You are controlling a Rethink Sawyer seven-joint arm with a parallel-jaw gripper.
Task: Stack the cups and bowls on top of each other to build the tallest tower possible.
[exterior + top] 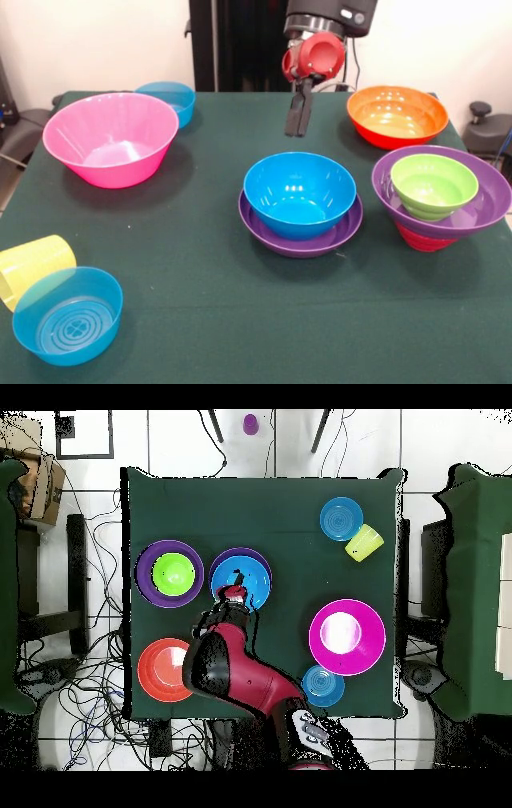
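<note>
My gripper (300, 120) hangs shut and empty above the cloth, over a blue bowl (300, 192) nested in a wide purple bowl (304, 238). In the overhead view the gripper (232, 594) is over that blue bowl's (252, 582) middle. At the right a green bowl (434, 186) sits in a second purple bowl (490, 200) on an upright red bowl (420, 238). An orange bowl (398, 116), a large pink bowl (110, 140) and two translucent blue bowls (68, 314) (170, 98) stand alone. A ribbed yellow cup (32, 264) lies on its side. The yellow-orange cups are out of view.
A green cloth covers the table (200, 264). A small purple cup (250, 424) stands off the table on the floor past its far edge. Chairs and cables surround the table (280, 504).
</note>
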